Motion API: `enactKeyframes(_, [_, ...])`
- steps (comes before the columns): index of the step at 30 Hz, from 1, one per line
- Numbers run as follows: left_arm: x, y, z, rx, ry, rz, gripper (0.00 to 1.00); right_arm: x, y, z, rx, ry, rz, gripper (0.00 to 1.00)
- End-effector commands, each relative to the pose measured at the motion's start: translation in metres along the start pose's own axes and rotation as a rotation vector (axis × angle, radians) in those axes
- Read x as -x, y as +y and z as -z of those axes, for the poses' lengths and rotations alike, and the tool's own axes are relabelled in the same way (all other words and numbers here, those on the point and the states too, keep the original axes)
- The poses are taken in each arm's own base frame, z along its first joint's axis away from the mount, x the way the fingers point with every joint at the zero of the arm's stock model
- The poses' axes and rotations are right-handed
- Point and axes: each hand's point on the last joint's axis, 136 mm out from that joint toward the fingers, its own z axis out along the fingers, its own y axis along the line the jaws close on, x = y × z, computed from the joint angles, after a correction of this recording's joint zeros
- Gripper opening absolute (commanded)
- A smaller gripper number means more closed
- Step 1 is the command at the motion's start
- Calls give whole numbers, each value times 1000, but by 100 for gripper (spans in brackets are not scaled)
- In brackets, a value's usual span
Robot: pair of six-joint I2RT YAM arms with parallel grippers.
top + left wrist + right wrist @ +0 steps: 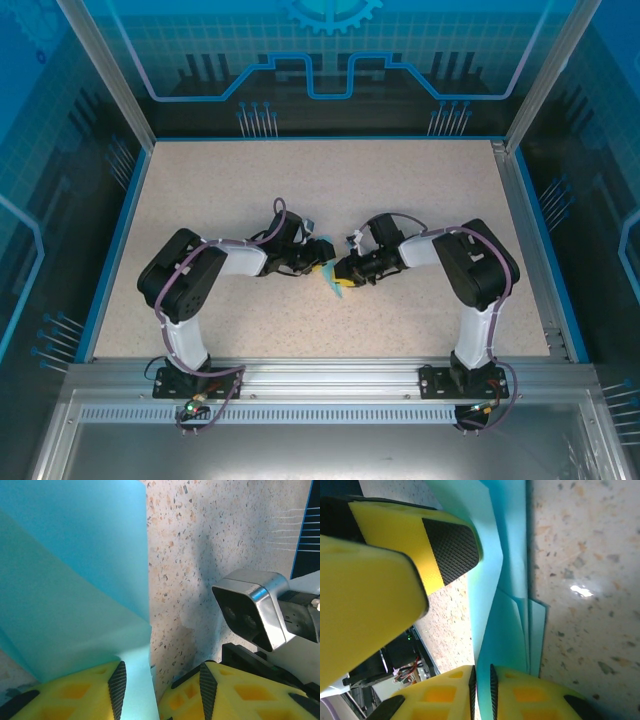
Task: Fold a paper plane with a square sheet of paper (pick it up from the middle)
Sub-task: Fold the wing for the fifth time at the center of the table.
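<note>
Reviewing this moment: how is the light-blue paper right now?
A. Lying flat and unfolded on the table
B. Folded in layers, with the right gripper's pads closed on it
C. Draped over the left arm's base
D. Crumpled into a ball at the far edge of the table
B: in the right wrist view the sheet of paper shows several stacked folded edges, and the right gripper has its two pads nearly together with the paper between them.
</note>
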Motion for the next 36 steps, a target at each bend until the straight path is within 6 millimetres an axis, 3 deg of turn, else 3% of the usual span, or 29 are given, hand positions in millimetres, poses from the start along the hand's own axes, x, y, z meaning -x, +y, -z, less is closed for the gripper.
enactKeyframes(1, [-4,3,-5,13,25,-21,47,-14,-19,1,-98,15,-49,17])
enactKeyframes(10, [-4,3,-6,10,27,-21,46,-14,-25,1,-152,-1,-59,10])
enactKeyframes(25, [-5,5,-8,11,35,-15,45,-19,0,4,-174,-31,96,27])
enactKeyframes(30, [-5,4,-8,10,37,-16,45,-20,6,2,-189,-35,137,28])
enactKeyframes(36, [-5,4,-7,8,36,-15,45,-21,-8,1,-245,-30,118,24])
